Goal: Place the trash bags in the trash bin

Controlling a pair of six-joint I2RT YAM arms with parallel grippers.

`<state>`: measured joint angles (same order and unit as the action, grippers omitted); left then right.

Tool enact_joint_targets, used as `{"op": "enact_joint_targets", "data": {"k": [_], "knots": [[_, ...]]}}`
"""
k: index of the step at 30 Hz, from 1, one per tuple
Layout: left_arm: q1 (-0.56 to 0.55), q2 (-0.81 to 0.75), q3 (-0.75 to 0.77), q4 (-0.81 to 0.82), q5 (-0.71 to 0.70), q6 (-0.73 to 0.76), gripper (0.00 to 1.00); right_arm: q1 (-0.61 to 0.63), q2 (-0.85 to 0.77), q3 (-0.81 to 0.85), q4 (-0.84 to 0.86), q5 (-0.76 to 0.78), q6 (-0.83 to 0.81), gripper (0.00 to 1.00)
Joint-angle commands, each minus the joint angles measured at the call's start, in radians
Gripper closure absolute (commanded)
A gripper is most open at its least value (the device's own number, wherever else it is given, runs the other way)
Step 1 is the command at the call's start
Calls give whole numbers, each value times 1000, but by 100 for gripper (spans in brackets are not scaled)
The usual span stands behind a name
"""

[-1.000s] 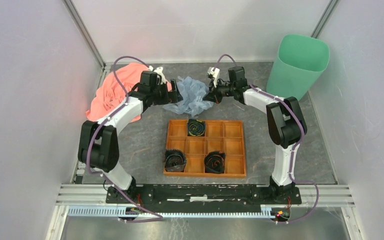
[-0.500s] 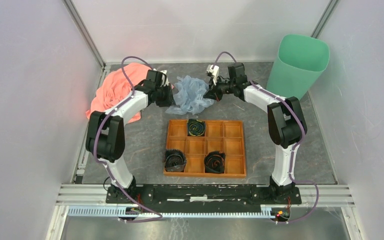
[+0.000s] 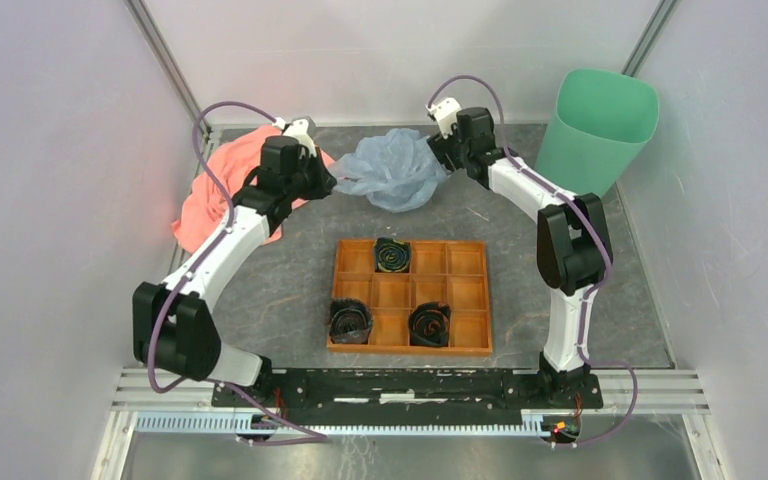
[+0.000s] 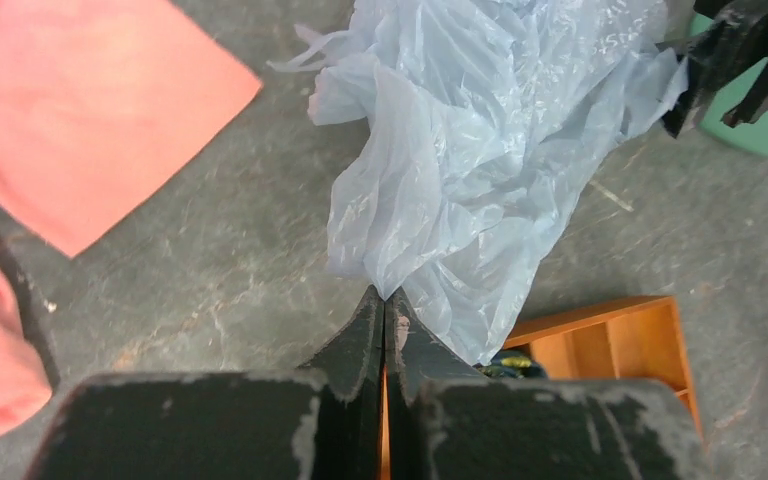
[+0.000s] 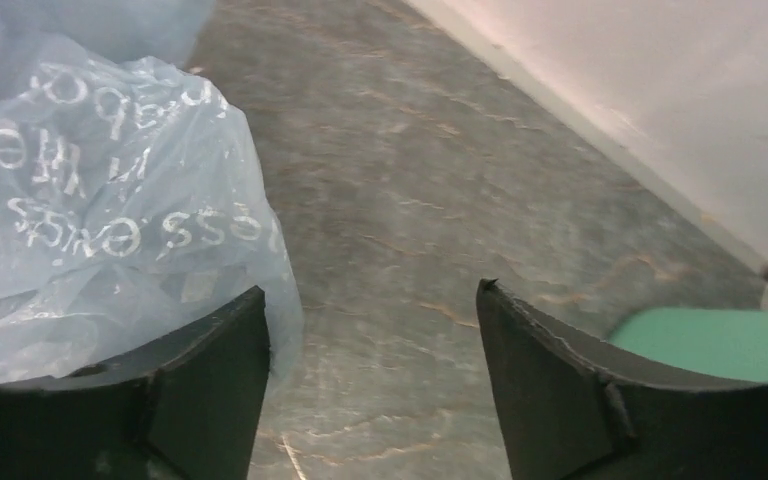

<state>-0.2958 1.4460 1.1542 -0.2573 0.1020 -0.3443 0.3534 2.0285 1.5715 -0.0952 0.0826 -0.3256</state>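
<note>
The pale blue crinkly trash bag [image 3: 395, 170] hangs bunched over the back middle of the table. My left gripper [image 3: 335, 181] is shut on its left edge; in the left wrist view the film [image 4: 480, 150] runs right into the closed fingertips [image 4: 385, 296]. On the bag's right side my right gripper [image 3: 447, 150] stands open. In its own view the gap [image 5: 372, 300] shows only bare table, and the lettered bag [image 5: 110, 200] lies against the left finger [image 5: 210, 370]. The mint-green trash bin [image 3: 597, 125] stands upright at the back right corner, also showing as the bin [image 5: 720, 340] in the right wrist view.
A salmon-pink cloth [image 3: 215, 195] lies at the back left beside my left arm. An orange-brown wooden compartment tray [image 3: 410, 295] with three black coiled rolls sits in the middle foreground. White walls close in the table on three sides.
My left gripper shut on the bag's left edge and rose. My right gripper opened, let the bag go and moved toward the back. The bag spread out wider.
</note>
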Motion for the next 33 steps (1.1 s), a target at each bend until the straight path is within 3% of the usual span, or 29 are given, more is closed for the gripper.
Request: {"op": "enact_joint_targets", "data": {"k": [1,3,5,11,17,21,24,28,33], "knots": [[1,-12,-20,107,64,-11,98,37,-32,145,-125,252,48,16],[1,4,-1,92,104,-51,98,64,-84,134,-186,322,107,4],[1,21,19,84,145,-130,98,87,-178,44,-176,300,161,2],[1,27,21,186,266,-363,98,97,-437,-236,-68,5,206,2],[1,27,97,188,314,-452,98,108,-584,-310,-45,-331,9,2],[-1,38,154,189,342,-490,98,189,-604,-368,79,-447,17,2],[-6,46,197,175,364,-492,98,343,-568,-296,65,-325,-56,2],[-14,24,203,156,365,-476,98,457,-543,-253,87,20,-106,2],[-16,-5,201,146,379,-482,98,506,-501,-259,192,135,-149,2]]}}
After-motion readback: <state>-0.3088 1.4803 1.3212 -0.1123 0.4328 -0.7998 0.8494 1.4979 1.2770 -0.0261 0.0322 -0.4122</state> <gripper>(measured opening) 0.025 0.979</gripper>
